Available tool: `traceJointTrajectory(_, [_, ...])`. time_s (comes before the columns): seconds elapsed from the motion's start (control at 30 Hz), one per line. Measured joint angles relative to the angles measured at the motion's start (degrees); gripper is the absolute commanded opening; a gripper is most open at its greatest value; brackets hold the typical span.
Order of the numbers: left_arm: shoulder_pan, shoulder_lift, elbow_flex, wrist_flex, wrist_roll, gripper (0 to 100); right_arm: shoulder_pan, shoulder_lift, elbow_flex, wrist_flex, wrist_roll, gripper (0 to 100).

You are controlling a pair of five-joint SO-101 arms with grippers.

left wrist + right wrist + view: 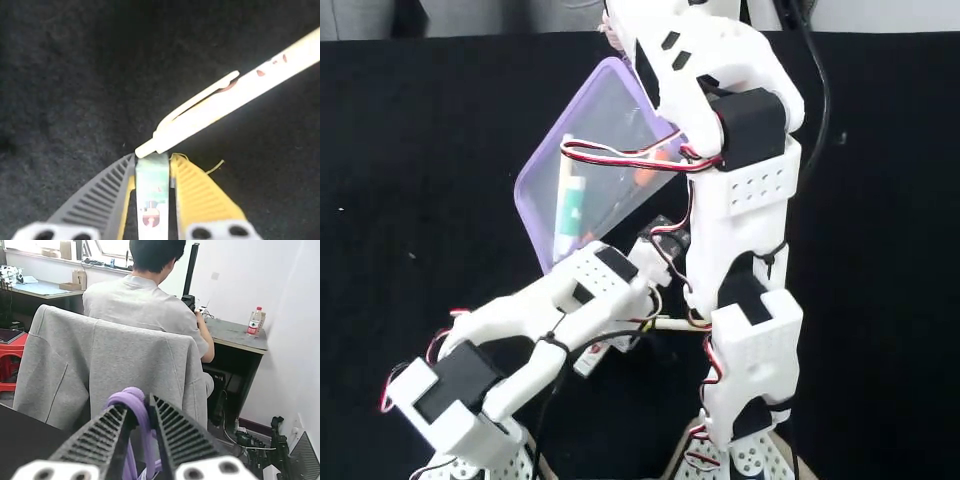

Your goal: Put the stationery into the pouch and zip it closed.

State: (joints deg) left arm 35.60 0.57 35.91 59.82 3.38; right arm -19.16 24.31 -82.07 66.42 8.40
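Observation:
A clear pouch (595,150) with a purple rim hangs tilted above the black table (420,150). It holds a white-and-green stick (567,205) and something orange (648,175). My right gripper (141,402) is shut on the pouch's purple edge (127,399) and points out at the room. Low over the table, my left gripper (152,159) is shut on a small flat white-and-green piece of stationery (151,192). A cream pen (235,95) lies on the table just past its fingertips. From above, the pen (675,323) lies beside the left gripper (620,345).
The right arm's white column (750,260) rises through the middle of the table, with red and black cables (620,155) crossing in front of the pouch. Both arm bases (720,450) sit at the near edge. Black table lies to the left and far right.

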Motion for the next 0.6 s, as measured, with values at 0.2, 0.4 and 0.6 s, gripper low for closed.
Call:
traceJointTrajectory(0.2, [-1.93,-2.55,0.53,0.44,0.0,3,0.18,0.0,0.0,0.0,0.0,1.1])
traceJointTrajectory(0.4, [-10.81,-15.74,0.62,0.44,-0.09,3,2.46,0.0,0.0,0.0,0.0,1.4])
traceJointTrajectory(0.6, [-19.25,-35.34,0.62,-5.54,-0.18,3,3.78,0.09,-4.75,2.81,0.0,1.3])
